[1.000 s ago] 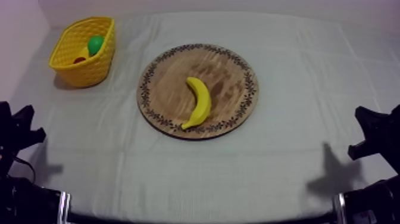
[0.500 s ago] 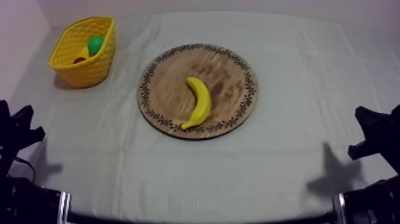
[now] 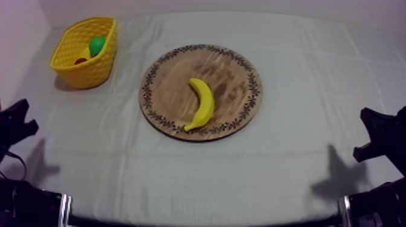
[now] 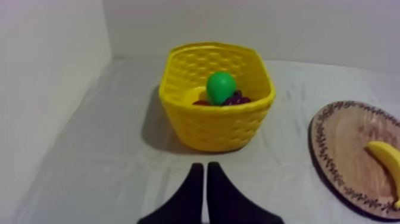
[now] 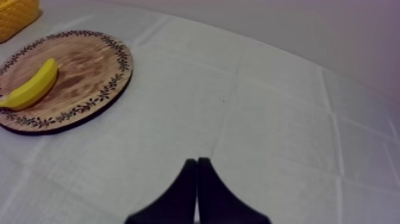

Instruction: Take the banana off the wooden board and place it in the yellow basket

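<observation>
Centrally in the top view, the banana [image 3: 202,102] lies on the wooden board [image 3: 237,65], well apart from the yellow basket [image 3: 87,71] at upper left. Left gripper [image 4: 205,167] and right gripper [image 5: 197,162] are clenched on nothing.

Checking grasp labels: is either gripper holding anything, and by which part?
Nothing is held. Left gripper and right gripper are shut empty; the curved yellow toy banana lies free on the round patterned wooden board.
</observation>
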Action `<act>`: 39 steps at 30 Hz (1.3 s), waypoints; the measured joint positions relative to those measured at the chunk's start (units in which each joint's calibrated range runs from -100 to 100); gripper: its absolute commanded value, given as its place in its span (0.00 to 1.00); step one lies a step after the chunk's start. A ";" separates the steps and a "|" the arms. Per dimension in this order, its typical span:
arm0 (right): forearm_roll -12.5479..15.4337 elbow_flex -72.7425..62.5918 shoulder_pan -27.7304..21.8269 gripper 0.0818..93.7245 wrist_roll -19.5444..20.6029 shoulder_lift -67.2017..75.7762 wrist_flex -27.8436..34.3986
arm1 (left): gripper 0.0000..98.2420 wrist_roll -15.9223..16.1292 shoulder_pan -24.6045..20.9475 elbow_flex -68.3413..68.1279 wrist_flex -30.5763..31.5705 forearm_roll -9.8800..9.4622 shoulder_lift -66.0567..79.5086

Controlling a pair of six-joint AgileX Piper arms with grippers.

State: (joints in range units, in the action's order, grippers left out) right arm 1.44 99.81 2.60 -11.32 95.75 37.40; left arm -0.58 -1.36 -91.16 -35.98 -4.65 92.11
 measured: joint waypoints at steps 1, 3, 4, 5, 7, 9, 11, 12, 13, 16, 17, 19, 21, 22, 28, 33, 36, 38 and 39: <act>0.00 0.00 0.00 0.00 0.00 0.00 -0.09 | 0.00 -0.24 0.22 1.79 -0.47 -0.11 -1.55; 0.00 0.00 0.00 0.00 0.00 0.00 -0.09 | 0.00 -0.78 0.60 5.60 -1.93 -0.22 -4.77; 0.00 0.00 0.00 0.00 0.00 0.00 -0.09 | 0.00 -1.07 0.79 7.93 -2.87 -0.27 -6.68; 0.00 0.00 0.00 0.00 0.00 0.00 -0.09 | 0.00 -1.38 1.03 10.44 -3.96 -0.27 -8.76; 0.00 0.00 0.00 0.00 0.00 0.00 -0.09 | 0.00 -1.97 1.49 15.90 -5.72 -0.32 -12.69; 0.00 0.00 0.00 0.00 0.00 0.00 -0.09 | 0.00 -2.65 1.98 21.26 -7.59 -0.32 -17.23; 0.00 0.00 0.00 0.00 0.00 0.00 -0.09 | 0.00 -3.47 2.43 27.54 -9.37 -0.37 -21.91; 0.00 0.00 0.00 0.00 0.00 0.00 -0.09 | 0.00 -3.86 2.65 30.79 -10.13 -0.33 -24.29; 0.00 0.00 0.00 0.00 0.00 0.00 -0.09 | 0.00 -4.13 2.80 33.39 -11.00 -0.36 -26.19; 0.00 0.00 0.00 0.00 0.00 0.00 -0.09 | 0.00 -5.01 3.74 42.66 -13.41 -0.67 -32.77; 0.00 0.00 0.00 0.00 0.00 0.00 -0.09 | 0.00 -5.21 4.20 45.96 -14.45 -1.01 -35.06; 0.00 0.00 0.00 0.00 0.00 0.00 -0.09 | 0.00 -5.90 5.47 52.52 -16.64 -2.11 -39.58; 0.00 0.00 0.00 0.00 0.00 0.00 -0.09 | 0.00 -6.71 6.96 58.87 -19.36 -3.32 -43.88; 0.00 0.00 0.00 0.00 0.00 0.00 -0.09 | 0.00 -6.98 7.74 61.32 -20.40 -3.93 -45.89; 0.00 0.00 0.00 0.00 0.00 0.00 -0.09 | 0.00 -8.81 12.12 76.96 -27.37 -6.79 -55.25; 0.00 0.00 0.00 0.00 0.00 0.00 -0.09 | 0.00 -10.24 16.13 87.24 -33.39 -8.32 -60.60; 0.00 0.00 0.00 0.00 -0.03 0.00 -0.09 | 0.00 -11.23 18.65 92.51 -37.91 -8.51 -63.15; 0.00 0.00 0.00 0.00 -0.03 0.00 -0.09 | 0.00 -11.80 20.42 95.66 -40.85 -8.63 -64.70; 0.00 0.00 0.00 0.00 -0.03 0.00 -0.09 | 0.00 -12.15 21.34 97.12 -42.12 -8.71 -65.48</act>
State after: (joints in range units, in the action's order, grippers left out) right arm 1.44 99.81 2.60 -11.35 95.75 37.31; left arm -12.73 19.98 5.96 -78.10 -13.36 26.63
